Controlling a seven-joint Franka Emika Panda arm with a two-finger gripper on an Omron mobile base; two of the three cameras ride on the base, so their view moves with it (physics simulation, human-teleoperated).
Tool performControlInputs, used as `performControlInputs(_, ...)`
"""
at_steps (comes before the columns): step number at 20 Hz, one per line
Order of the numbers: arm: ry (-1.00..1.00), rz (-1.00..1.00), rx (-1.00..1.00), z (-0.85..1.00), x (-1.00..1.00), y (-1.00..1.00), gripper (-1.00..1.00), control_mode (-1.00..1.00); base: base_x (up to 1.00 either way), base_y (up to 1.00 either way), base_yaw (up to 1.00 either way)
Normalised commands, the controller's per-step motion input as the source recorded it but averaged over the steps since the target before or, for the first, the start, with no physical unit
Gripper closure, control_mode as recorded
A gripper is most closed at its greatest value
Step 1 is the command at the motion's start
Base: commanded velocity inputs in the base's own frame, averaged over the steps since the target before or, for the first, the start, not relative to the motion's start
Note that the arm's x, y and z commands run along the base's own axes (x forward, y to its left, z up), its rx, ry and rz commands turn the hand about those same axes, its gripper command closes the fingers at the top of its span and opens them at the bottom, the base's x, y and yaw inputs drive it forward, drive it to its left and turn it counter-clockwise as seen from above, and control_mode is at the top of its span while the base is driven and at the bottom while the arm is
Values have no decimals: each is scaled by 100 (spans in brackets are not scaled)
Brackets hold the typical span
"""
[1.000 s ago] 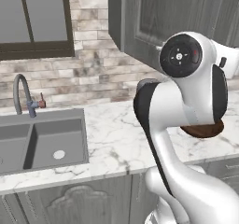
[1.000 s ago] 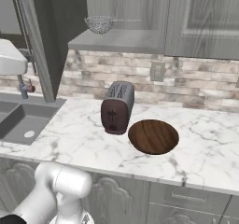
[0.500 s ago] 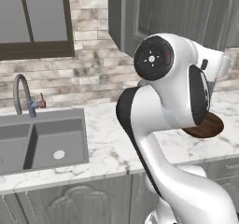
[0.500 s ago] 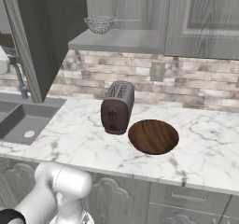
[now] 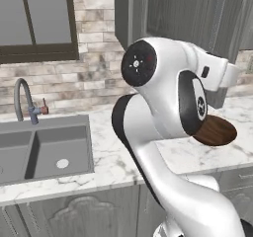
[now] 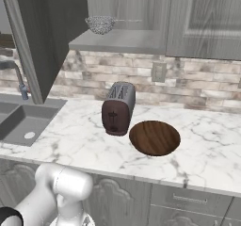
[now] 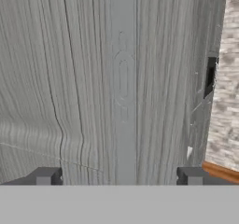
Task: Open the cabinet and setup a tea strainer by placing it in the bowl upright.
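Gripper (image 7: 119, 177) fingers stood apart, facing the cabinet door (image 7: 93, 78) up close. Above the toaster (image 6: 118, 109), the tea strainer (image 6: 100, 24) sat on the cabinet shelf; the bowl (image 6: 155, 138) lay just beside the toaster.

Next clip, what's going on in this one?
A white robot arm is working at a kitchen counter. The cabinet door is already swung open, and the tea strainer sits on its shelf, not yet picked up. The bowl lies on the marble counter beside a toaster, with nothing in it. The hand view shows the gripper open, its fingers apart, facing grey wood grain up close and holding nothing.
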Motion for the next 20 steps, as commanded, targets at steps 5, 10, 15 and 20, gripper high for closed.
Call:
performControlInputs(5,-2,-5,0,4,-60,0,-100,-100,0,0,0)
performControlInputs(10,-2,0,3,5,-53,0,-100,-100,0,0,0)
performControlInputs(15,-1,11,17,0,-46,-4,-100,-100,0,0,0)
performControlInputs(20,0,20,26,0,-27,-15,-100,-100,0,0,0)
